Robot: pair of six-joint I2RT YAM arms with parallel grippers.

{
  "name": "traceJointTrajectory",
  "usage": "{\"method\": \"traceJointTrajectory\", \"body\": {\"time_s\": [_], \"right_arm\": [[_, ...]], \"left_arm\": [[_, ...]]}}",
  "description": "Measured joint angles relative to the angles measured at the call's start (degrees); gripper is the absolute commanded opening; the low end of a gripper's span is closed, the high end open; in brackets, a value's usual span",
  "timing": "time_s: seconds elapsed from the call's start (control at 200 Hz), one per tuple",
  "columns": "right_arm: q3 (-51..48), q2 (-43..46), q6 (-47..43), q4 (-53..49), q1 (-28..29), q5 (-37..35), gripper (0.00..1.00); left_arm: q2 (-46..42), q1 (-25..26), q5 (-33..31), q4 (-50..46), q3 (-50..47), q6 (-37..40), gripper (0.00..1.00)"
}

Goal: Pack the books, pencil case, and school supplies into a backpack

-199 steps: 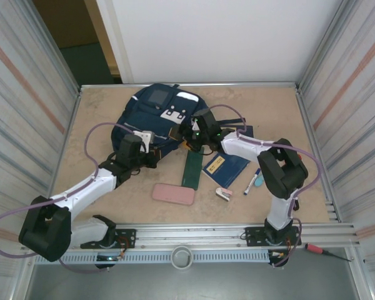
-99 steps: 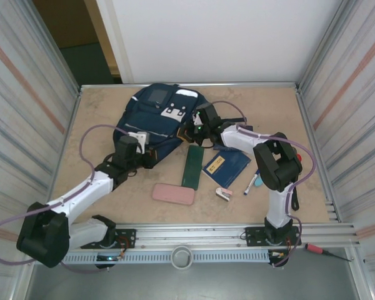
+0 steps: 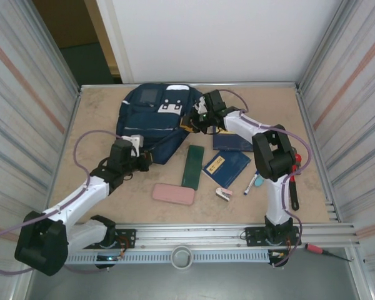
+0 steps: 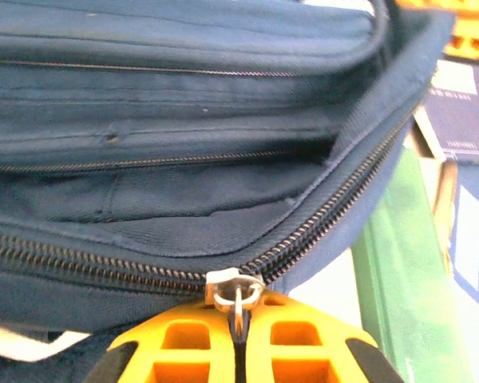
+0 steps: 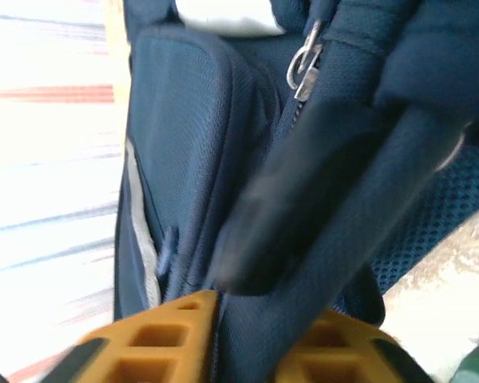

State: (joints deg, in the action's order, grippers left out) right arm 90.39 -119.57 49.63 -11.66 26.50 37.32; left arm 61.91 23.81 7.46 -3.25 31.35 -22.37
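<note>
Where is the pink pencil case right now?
Top view: the pink pencil case lies on the table, just nearer than the green box and left of the pink-and-white item.

Far book [image 3: 232,143] — its far edge hidden under the right arm [image 3: 245,127]; backpack strap [image 5: 327,191] blurred, near the lens.

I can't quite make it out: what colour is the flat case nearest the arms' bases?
Plain pink; the pencil case shows best in the top view.
</note>
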Motion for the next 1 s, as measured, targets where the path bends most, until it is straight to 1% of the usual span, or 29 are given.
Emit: {"method": "traceJointTrajectory", "body": {"time_s": [0.1, 0.195, 0.255, 0.321, 0.381, 0.466, 0.491, 0.531, 0.606, 0.616, 0.636, 0.656, 0.696, 0.746, 0.781, 0.827, 0.892, 1.002], "right_arm": [[-0.57, 0.48, -1.70, -0.66, -1.68, -0.61, 0.66], [-6.64, 4.72, -2.49, 0.28, -3.32, -2.49, 0.78], [-12.50, 9.03, -1.70, 1.51, -3.93, -3.93, 0.81], [-17.44, 12.90, 0.09, 3.19, -3.06, -4.96, 0.83], [-19.74, 14.64, 2.12, 4.98, -0.44, -5.75, 0.84], [-20.11, 14.64, 4.00, 7.61, 4.15, -6.73, 0.84], [-20.11, 14.60, 4.52, 8.22, 5.55, -7.17, 0.82], [-19.85, 14.47, 5.31, 8.94, 7.63, -7.58, 0.72], [-18.16, 13.25, 5.92, 9.25, 9.73, -8.31, 0.46], [-17.97, 13.00, 6.21, 9.25, 9.84, -8.41, 0.44], [-17.68, 12.70, 6.45, 9.16, 9.90, -8.66, 0.35], [-17.51, 12.33, 6.71, 9.16, 9.88, -8.74, 0.29], [-17.46, 11.96, 6.84, 8.96, 9.51, -8.81, 0.17], [-17.55, 11.98, 6.54, 8.48, 8.83, -8.31, 0.07], [-17.55, 12.20, 6.21, 8.39, 8.46, -7.72, 0.03], [-17.55, 12.66, 5.66, 8.04, 7.93, -7.04, 0.00], [-17.42, 13.38, 4.00, 6.91, 6.54, -5.35, 0.00], [-15.28, 13.53, 0.46, 2.89, 3.41, -2.67, 0.00]], "left_arm": [[0.90, 2.75, 0.04, -0.26, 1.46, 0.00, 0.00], [0.90, 4.55, 0.07, -0.39, 2.40, 0.00, 0.00], [0.90, 5.25, 0.28, -0.37, 2.51, 0.00, 0.00], [0.94, 5.62, 0.52, -0.39, 2.51, 0.02, 0.00], [0.98, 5.99, 0.57, -0.39, 2.54, 0.04, 0.00], [0.98, 6.69, 1.01, -0.39, 2.54, 0.37, 0.00], [0.98, 6.86, 1.18, -0.42, 2.54, 0.50, 0.00], [0.96, 7.19, 1.57, -0.42, 2.51, 0.72, 0.00], [0.55, 7.45, 1.77, -0.74, 2.54, 1.09, 0.00], [0.46, 7.43, 1.77, -0.85, 2.54, 1.14, 0.00], [0.22, 7.43, 1.70, -1.01, 2.54, 1.14, 0.00], [-0.09, 7.39, 1.49, -1.16, 2.54, 1.14, 0.00], [-0.83, 7.39, 1.27, -1.33, 2.51, 1.16, 0.00], [-1.79, 7.39, 0.81, -1.40, 2.51, 1.20, 0.00], [-2.51, 7.19, 0.63, -1.46, 2.47, 1.29, 0.00], [-3.48, 6.60, 0.68, -1.46, 2.21, 1.31, 0.00], [-5.49, 4.39, 1.20, -1.73, 1.29, 1.11, 0.00], [-8.83, -1.53, 2.01, -2.95, -1.07, 0.13, 0.00]]}}
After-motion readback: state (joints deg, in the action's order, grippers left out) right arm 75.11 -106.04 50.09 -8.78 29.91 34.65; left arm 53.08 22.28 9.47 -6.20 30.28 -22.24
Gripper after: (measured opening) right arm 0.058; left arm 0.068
